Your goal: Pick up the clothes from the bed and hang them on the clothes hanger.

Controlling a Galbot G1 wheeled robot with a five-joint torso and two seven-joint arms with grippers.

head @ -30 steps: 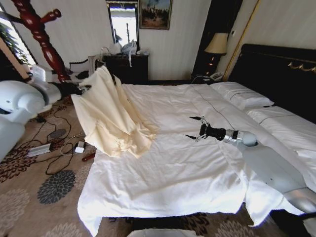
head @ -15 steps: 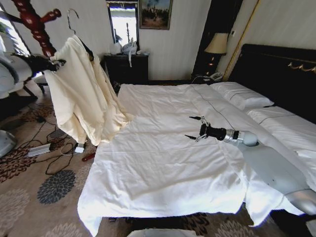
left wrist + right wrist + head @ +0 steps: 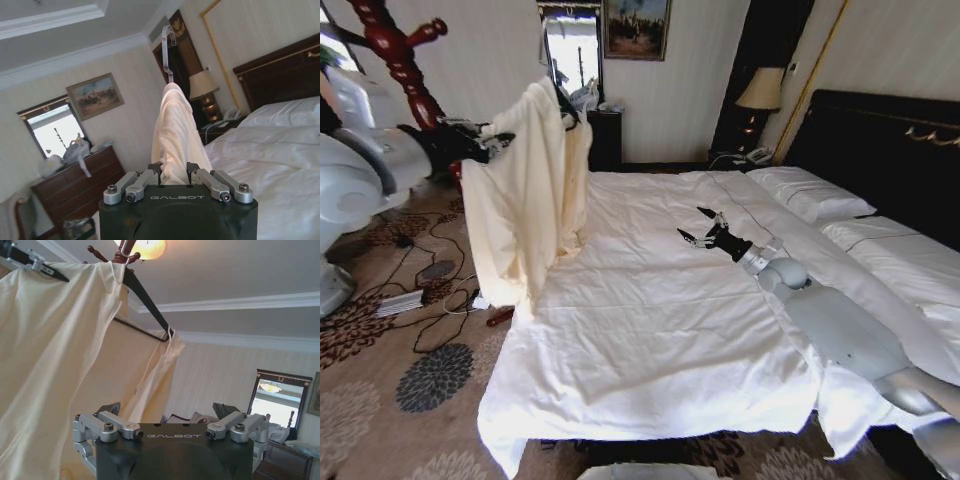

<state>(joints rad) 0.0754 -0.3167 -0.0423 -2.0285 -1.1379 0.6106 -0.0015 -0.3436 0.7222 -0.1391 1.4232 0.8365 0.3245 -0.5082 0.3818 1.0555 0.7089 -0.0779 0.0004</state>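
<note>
Clothes [image 3: 528, 215] hang clear of the bed [image 3: 650, 330], off its left side, held up in the air as one pale cream garment draped over a broad black hanger [image 3: 145, 302]. The bed is the largest thing here, its white duvet rumpled and crossed by a thin dark line, with pillows [image 3: 810, 193] against the black headboard [image 3: 890, 140]. Behind the garment, at the far left, rises the dark-red coat stand [image 3: 402, 62], its knobbed pegs near the cloth but not touching it, as far as the head view shows. A patterned carpet [image 3: 410, 370] with loose cables lies beside the bed.

The left gripper [image 3: 480, 140] reaches in from the left at shoulder height of the garment and is clenched on the cloth; in the left wrist view its fingers [image 3: 150, 172] pinch a fold of the fabric [image 3: 177, 130] below the hanger's hook [image 3: 168, 37]. The right gripper [image 3: 705, 228] hovers over the middle of the duvet, fingers spread wide and holding nothing.
</note>
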